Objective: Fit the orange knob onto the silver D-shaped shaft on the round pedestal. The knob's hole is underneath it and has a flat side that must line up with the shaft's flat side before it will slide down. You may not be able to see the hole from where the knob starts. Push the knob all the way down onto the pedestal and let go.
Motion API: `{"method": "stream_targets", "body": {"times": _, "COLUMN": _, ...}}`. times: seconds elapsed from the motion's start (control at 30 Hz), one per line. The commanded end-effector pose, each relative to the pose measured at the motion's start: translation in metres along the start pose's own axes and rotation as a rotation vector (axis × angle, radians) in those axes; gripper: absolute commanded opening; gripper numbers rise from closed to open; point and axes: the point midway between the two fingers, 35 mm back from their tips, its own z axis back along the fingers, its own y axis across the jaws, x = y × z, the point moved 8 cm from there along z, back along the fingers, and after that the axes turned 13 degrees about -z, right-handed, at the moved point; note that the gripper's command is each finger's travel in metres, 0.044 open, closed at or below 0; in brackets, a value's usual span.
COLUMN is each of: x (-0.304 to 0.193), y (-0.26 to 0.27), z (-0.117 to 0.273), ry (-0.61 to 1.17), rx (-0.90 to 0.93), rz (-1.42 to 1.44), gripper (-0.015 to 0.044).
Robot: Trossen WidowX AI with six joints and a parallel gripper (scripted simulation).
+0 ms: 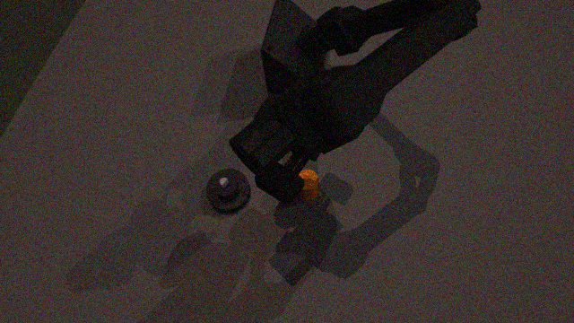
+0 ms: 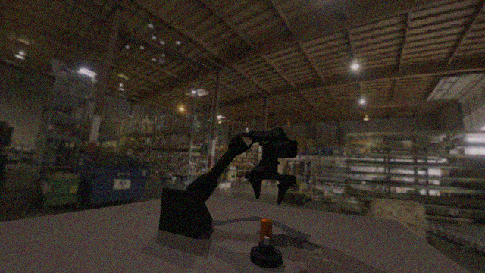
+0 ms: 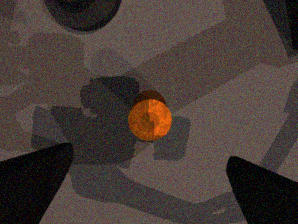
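The orange knob [image 1: 308, 185] [image 2: 266, 228] [image 3: 150, 120] stands upright on the table, its round top facing up; its underside is hidden. The dark round pedestal [image 1: 238, 200] [image 2: 266, 258] [image 3: 85, 20] stands beside it, apart from it. The silver shaft [image 1: 223, 181] [image 2: 267, 240] rises from the pedestal's middle; which way its flat side faces cannot be told. My gripper [image 2: 268, 201] [image 3: 151, 158] is open and empty, pointing down, well above the knob. In the wrist view the knob shows between and beyond the two fingertips. In the top view the gripper partly covers the knob's left side.
The arm's base [image 2: 183, 212] stands on the pale table [image 1: 493, 188] [image 2: 95, 235]. The arm's dark shadows fall over the table around the knob and pedestal. A table edge shows at the upper left in the top view.
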Motion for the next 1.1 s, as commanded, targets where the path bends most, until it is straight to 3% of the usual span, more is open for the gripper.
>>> {"method": "stream_targets", "body": {"times": 0.0, "x": -0.0002, "y": 0.0002, "z": 0.0001, "ry": -0.006, "rx": 0.003, "rz": 0.352, "gripper": 0.044}}
{"method": "stream_targets", "body": {"times": 0.37, "x": -0.0002, "y": 0.0002, "z": -0.0004, "ry": -0.007, "rx": -0.001, "rz": 1.437, "gripper": 0.044}}
{"method": "stream_targets", "body": {"times": 0.8, "x": -0.0014, "y": 0.0017, "z": -0.0008, "ry": -0.007, "rx": -0.004, "rz": 2.134, "gripper": 0.044}}
{"method": "stream_targets", "body": {"times": 1.07, "x": -0.0014, "y": 0.0017, "z": -0.0008, "ry": -0.007, "rx": -0.004, "rz": 2.178, "gripper": 0.044}}
